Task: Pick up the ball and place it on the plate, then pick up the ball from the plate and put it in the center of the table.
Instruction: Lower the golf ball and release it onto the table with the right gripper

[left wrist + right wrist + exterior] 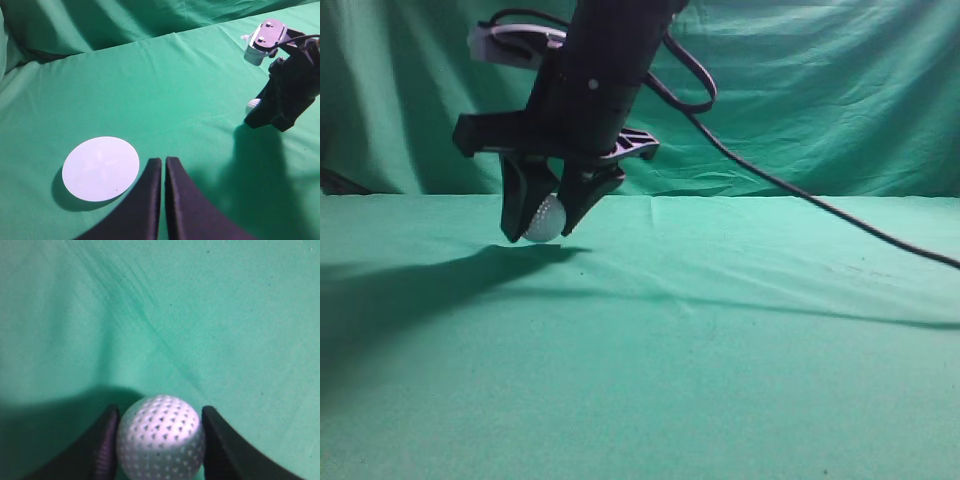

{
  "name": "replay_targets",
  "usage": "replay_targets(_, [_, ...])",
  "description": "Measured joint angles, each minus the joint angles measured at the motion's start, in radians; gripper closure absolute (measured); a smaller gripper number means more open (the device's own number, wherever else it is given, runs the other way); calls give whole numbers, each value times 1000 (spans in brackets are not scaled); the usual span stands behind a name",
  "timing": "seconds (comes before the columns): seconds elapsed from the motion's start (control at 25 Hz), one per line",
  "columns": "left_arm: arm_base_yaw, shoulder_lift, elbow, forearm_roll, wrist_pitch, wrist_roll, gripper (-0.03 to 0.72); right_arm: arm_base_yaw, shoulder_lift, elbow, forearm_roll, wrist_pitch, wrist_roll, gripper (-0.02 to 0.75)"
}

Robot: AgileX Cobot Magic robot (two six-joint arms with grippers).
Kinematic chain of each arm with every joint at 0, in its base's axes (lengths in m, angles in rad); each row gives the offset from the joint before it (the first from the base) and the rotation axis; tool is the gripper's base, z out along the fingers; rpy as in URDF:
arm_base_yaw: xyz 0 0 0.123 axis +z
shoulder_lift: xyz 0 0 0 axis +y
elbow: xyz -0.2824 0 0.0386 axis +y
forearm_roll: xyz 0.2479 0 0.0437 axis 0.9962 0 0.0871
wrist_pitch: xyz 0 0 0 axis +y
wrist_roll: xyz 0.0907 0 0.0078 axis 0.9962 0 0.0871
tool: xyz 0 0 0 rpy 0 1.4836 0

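Right wrist view: black fingers [160, 440] are clamping the dimpled white golf ball [161, 436] at bottom centre, above green cloth tabletop [200, 315]; left fingers [163, 172] are pressing together, empty.

Ball [545, 219] between right gripper [542, 222] fingers [520, 205], above table [720, 330]; plate [100, 168] on table, well apart.

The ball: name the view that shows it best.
Right wrist view: the ball fills the foreground, dimples clear, between the right gripper's fingers. Exterior view shows it partly hidden; left wrist view, a distant white speck.
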Motion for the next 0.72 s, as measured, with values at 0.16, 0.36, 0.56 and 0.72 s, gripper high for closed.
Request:
replay_targets(0.16, [0, 0, 0, 0, 0, 0, 688, 0, 25, 0, 1, -18, -2, 404])
replay_targets(0.36, [0, 0, 0, 0, 0, 0, 688, 2, 28, -2, 1, -25, -5, 281])
replay_targets(0.56, [0, 0, 0, 0, 0, -2, 688, 2, -13, -12, 2, 42, -7, 147])
replay_targets(0.72, [0, 0, 0, 0, 0, -2, 688, 2, -132, -66, 2, 133, -7, 196])
